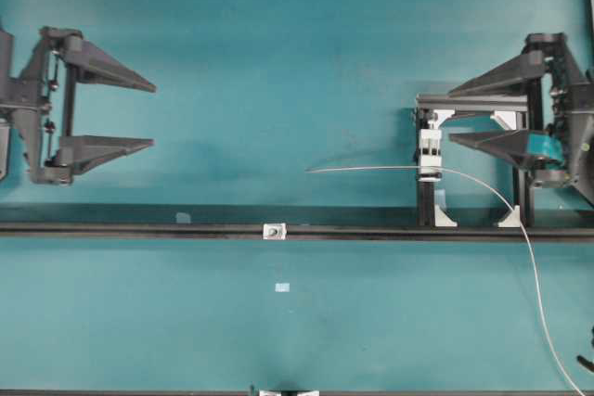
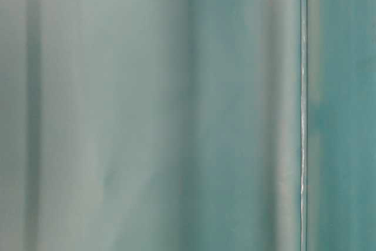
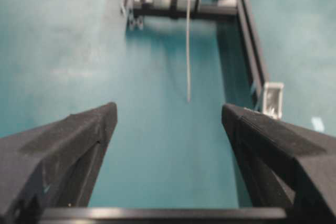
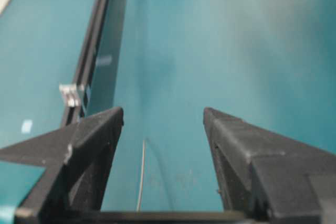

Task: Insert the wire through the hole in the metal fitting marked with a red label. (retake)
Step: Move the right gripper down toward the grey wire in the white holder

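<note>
While both my claws hang spread wide and hold nothing, the risks lie ahead of me, in my judgement. Nearest to me in the left wrist view, my left claw (image 3: 168,124) shows two blunt, matte black wedges with a grainy surface, teal bench (image 3: 68,51) between them. My right claw (image 4: 163,124) looks the same, its wedges parted over the bench.

Just beyond, the wire (image 1: 371,169) is a very thin, pale grey strand, smooth and springy-looking. Its free end floats above the bench, pointing toward my left side. Farther back it passes through a white slotted clamp block (image 1: 430,153) on a black frame (image 1: 473,99), then curves away to the lower right edge of the overhead view.

The metal fitting (image 1: 274,230) is a small silvery square piece sitting on a long black rail (image 1: 139,227), near the wire's tip but apart from it. Its hole (image 1: 274,230) shows only as a tiny dark spot.

I judge the thin wire could bend or slip when pinched, since it is so fine. The tip could also miss so small a hole and buckle against the metal. The table-level view is a teal blur and tells me nothing.
</note>
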